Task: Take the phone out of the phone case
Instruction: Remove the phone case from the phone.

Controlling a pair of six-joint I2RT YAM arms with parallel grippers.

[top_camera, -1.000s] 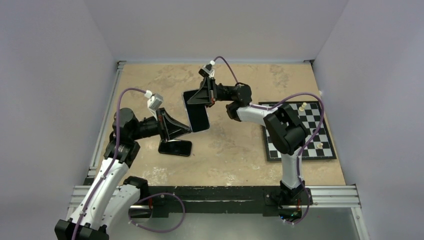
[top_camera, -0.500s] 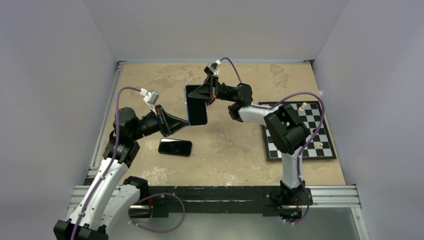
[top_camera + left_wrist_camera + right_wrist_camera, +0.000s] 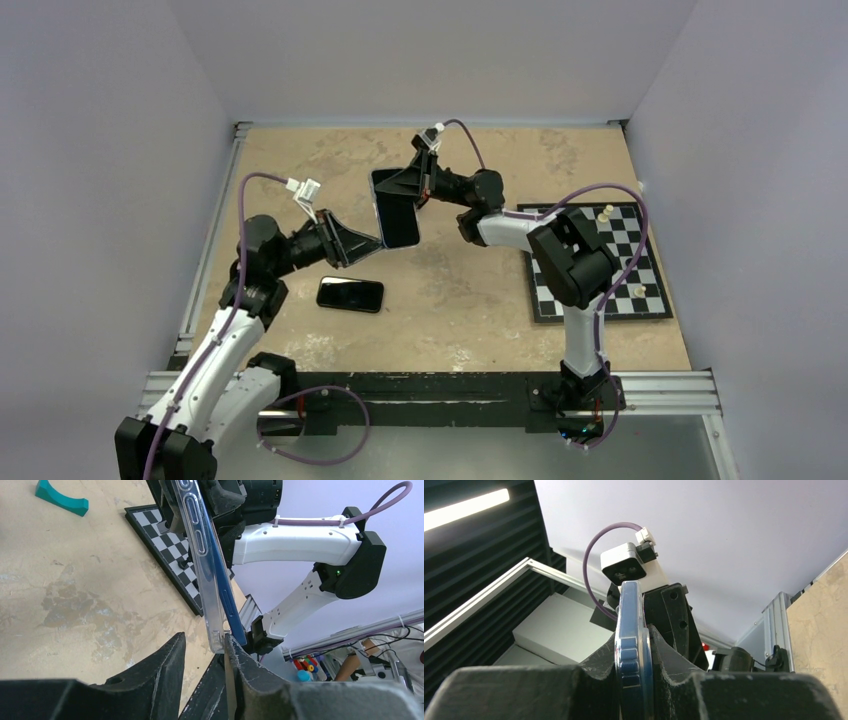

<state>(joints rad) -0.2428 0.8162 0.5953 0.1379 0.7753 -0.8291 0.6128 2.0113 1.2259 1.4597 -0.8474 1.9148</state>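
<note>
**While It Hangs Aloft: Cased Phone, Two-Arm Hold**

Since our right gripper (image 3: pixel 631 650) clamps the phone (image 3: pixel 397 208) above mid-table, and our left gripper (image 3: pixel 205 655) stands part-open astride the near corner of the clear case (image 3: pixel 202 555), we judge: pinching phone with case stalls peeling; slipping drops both.

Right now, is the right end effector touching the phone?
Touching. The right wrist view shows the phone edge-on, clamped on both sides by the right end effector.

Both arms stretch inward, raised, and meet at the phone (image 3: pixel 397 212). The right pincer (image 3: pixel 631 637) clamps the phone's far end tight; the left pincer (image 3: pixel 202 641) straddles its near corner, fingers parted, one finger touching it.
</note>
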